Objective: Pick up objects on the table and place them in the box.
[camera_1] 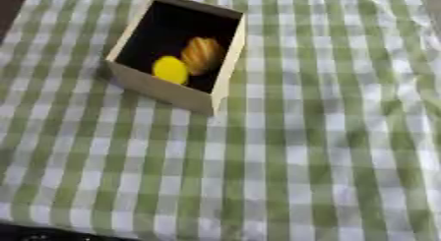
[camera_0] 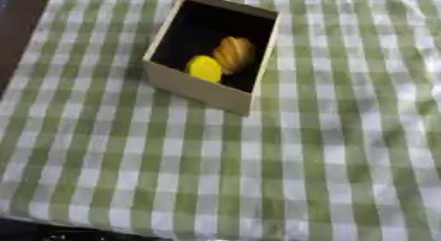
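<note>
On the green-and-white checked tablecloth [camera_0: 284,176] before me stands the box [camera_0: 200,90], an open tan carton with a dark interior, placed toward the far left of the cloth and turned askew to the check lines. Its near wall faces me and its near right corner points toward the middle of the table. Inside lie two objects, touching or nearly touching one another. One is a round yellow object [camera_0: 204,68], resting against or just beside the near wall. The other is an orange-brown oblong object [camera_0: 234,53] with faint ridges across it, lying just beyond the yellow one and toward the right wall. Neither of my hands appears in either eye view, so I cannot tell whether their fingers are spread, narrowed or closed on anything. At the far left corner a strip of dark surface [camera_0: 21,23] shows beyond the cloth's edge.
</note>
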`<action>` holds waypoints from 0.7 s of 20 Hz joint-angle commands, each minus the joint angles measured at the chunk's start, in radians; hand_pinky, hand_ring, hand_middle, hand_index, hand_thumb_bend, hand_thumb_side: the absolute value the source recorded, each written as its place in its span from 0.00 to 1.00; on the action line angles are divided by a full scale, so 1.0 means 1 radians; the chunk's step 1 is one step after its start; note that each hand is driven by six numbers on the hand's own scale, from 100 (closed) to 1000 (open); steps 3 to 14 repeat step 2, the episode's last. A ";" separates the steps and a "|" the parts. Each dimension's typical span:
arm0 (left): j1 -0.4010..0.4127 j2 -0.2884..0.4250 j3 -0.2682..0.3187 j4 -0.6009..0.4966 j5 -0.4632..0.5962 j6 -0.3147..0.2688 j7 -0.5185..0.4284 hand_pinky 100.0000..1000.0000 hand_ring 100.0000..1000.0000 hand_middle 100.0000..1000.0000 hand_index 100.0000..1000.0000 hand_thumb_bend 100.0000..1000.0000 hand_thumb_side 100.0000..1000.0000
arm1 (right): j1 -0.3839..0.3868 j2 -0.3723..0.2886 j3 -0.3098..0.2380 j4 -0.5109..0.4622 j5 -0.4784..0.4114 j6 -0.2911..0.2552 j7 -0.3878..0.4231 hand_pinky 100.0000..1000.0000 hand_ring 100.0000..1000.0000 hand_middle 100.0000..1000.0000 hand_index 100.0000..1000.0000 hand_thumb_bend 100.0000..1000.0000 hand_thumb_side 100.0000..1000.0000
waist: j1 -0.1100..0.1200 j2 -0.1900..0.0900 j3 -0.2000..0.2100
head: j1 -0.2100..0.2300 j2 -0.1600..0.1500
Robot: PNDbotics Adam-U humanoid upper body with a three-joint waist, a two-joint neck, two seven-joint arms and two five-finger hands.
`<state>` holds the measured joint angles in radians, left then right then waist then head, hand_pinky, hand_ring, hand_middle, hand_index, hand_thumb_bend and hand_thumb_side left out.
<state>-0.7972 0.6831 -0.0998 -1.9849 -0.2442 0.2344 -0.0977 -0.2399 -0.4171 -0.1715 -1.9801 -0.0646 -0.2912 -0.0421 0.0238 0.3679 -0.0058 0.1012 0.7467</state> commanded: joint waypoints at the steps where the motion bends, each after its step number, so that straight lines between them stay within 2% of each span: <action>1: 0.024 -0.008 0.068 -0.015 0.139 -0.061 0.191 0.57 0.56 0.52 0.76 0.03 0.52 | -0.008 -0.014 -0.015 -0.020 0.001 -0.008 -0.009 0.93 0.80 0.66 0.89 0.00 0.56 | -0.003 -0.022 0.003 | -0.007 0.001; 2: 0.041 -0.014 0.082 -0.015 0.174 -0.090 0.247 0.57 0.56 0.52 0.76 0.04 0.51 | -0.009 -0.015 -0.017 -0.020 0.001 -0.011 -0.013 0.93 0.80 0.66 0.89 0.00 0.56 | -0.004 -0.021 0.004 | -0.008 0.001; 14: 0.041 -0.014 0.082 -0.015 0.174 -0.090 0.247 0.57 0.56 0.52 0.76 0.04 0.51 | -0.009 -0.015 -0.017 -0.020 0.001 -0.011 -0.013 0.93 0.80 0.66 0.89 0.00 0.56 | -0.004 -0.021 0.004 | -0.008 0.001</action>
